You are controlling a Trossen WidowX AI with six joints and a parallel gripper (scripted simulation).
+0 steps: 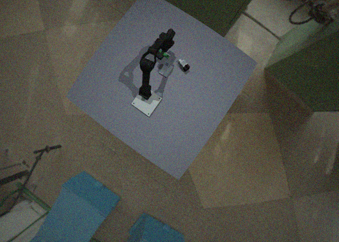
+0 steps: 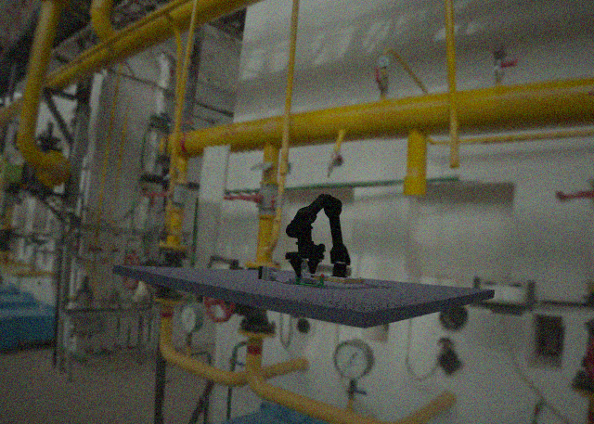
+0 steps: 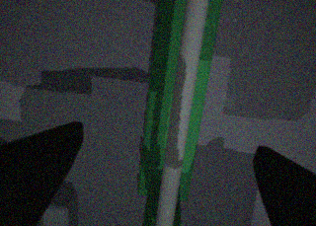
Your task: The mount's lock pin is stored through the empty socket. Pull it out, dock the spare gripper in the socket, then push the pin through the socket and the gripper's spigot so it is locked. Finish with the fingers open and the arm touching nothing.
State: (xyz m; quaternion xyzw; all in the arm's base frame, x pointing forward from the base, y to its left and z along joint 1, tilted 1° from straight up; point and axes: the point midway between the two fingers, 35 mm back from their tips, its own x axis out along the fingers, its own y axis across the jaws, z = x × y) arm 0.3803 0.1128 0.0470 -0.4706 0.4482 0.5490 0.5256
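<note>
The black claw [image 1: 160, 55] [image 2: 305, 273] [image 3: 168, 142] gapes wide, gripping nothing, above the slim pale-grey pin [image 3: 194, 73], seemingly in the green trough [image 1: 164, 54] [image 2: 311, 285] [image 3: 201, 83] towards the lilac tabletop's [image 1: 191, 110] [image 2: 288, 297] upper-right edge from above, likely stiff, light, slippery, best pinched squarely on bare shaft.

Square counter [image 1: 191, 110] [image 2: 297, 297], grey-violet, speckled; on it a pale base plate [image 1: 148, 109], a green rack and a small white-and-black piece [image 1: 183, 65] apart from both.

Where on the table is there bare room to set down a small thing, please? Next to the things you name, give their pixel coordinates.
The broad stretch between the white base plate [image 1: 148, 109] and the table's lowest corner in the top view looks bare, as does the part right of the black-and-white piece [image 1: 183, 65]. It is crowded around the gripper [image 3: 168, 142] and the green part [image 1: 164, 54] [image 3: 202, 93].
</note>
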